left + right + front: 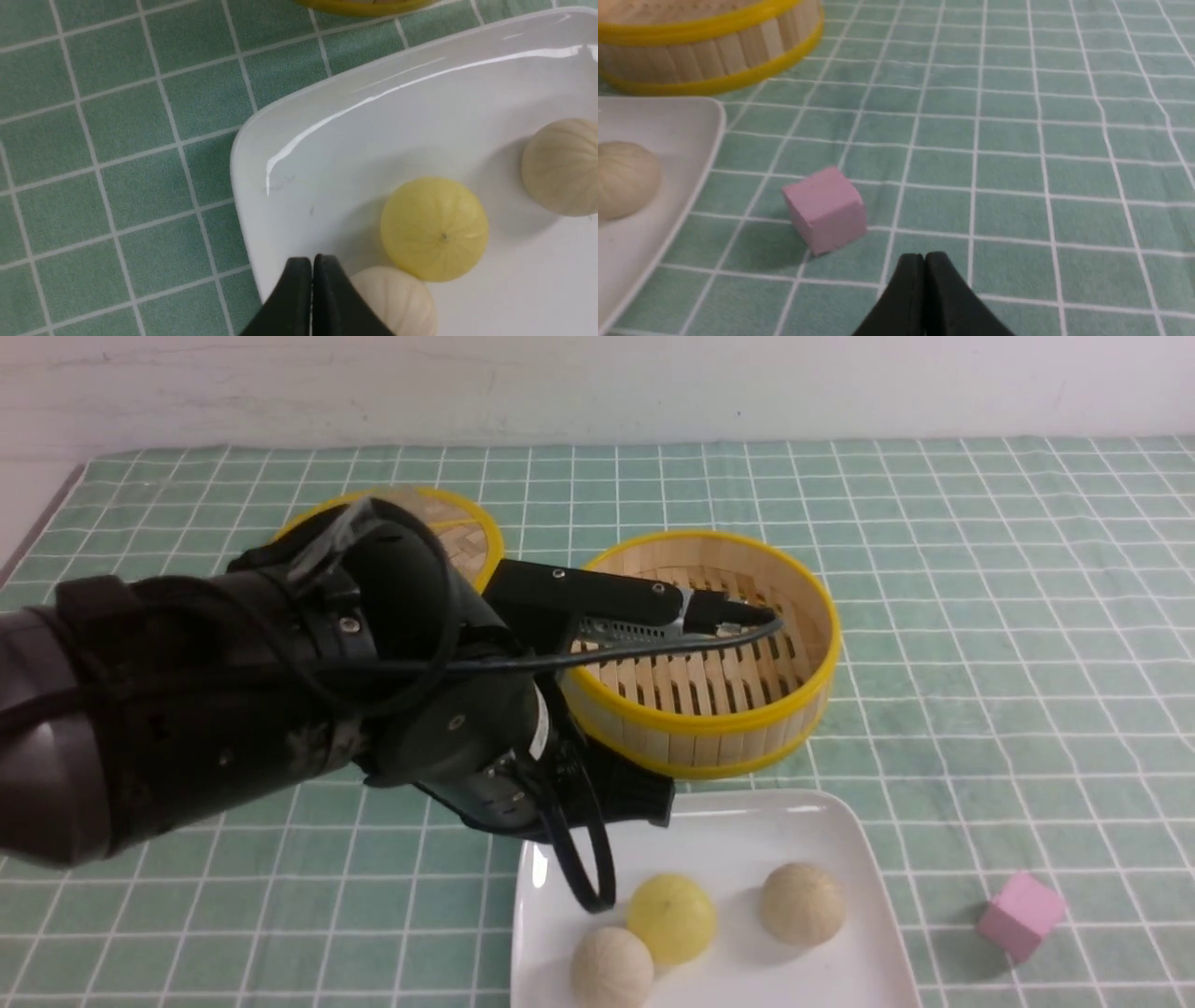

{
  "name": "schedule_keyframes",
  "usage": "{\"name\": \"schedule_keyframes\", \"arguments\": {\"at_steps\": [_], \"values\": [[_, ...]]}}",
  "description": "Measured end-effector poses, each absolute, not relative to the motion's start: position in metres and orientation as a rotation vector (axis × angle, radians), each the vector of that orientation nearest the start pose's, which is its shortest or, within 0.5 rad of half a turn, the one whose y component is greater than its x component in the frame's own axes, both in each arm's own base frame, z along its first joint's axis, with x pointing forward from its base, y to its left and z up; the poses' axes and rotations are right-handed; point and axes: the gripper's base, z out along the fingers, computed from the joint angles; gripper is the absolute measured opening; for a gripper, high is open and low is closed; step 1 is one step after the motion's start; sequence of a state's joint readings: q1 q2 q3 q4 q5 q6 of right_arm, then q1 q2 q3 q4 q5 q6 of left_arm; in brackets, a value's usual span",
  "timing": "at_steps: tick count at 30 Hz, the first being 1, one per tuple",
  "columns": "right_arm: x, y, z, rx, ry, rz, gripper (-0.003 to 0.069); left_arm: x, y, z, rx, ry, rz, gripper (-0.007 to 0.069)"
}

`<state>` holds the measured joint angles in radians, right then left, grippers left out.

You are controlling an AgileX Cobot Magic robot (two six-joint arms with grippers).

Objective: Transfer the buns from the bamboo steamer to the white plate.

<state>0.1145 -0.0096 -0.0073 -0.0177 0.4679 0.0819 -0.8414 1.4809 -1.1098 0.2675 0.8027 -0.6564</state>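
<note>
All three buns are sitting on the plate already. The yellow bun is pale and smooth-looking with faint pleats running up to a little dot on top. The two beige buns are cream coloured with the same ribbed pleating: one is touching the yellow bun at the plate's near edge, the other is sitting apart from them, over toward the right side of the plate. The plate itself is glossy white with rounded corners, catching a streak of glare.

The steamer is standing just behind the plate, with nothing lying on its slatted floor where it shows; the left arm is crossing over part of it. Its lid is lying flat behind the arm, mostly hidden.

The left pincer is showing its jaws pressed together with nothing between them, hanging over the plate's left edge right next to the near beige bun. The right pincer is clenched the same way, gripping nothing, hanging above the green checked cloth on the bench near a pink cube, which is sitting just off the plate's right side.
</note>
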Motion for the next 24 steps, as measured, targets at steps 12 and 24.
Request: {"name": "schedule_keyframes", "arguments": {"at_steps": [12,24], "values": [[0.052,0.001,0.175,0.003,1.881,0.056,0.0025,0.167,-0.145,0.364,0.424,2.389,-0.173,0.0024],[0.052,0.001,0.175,0.003,1.881,0.055,0.0033,0.076,-0.049,0.347,0.282,2.156,-0.448,0.0024]]}}
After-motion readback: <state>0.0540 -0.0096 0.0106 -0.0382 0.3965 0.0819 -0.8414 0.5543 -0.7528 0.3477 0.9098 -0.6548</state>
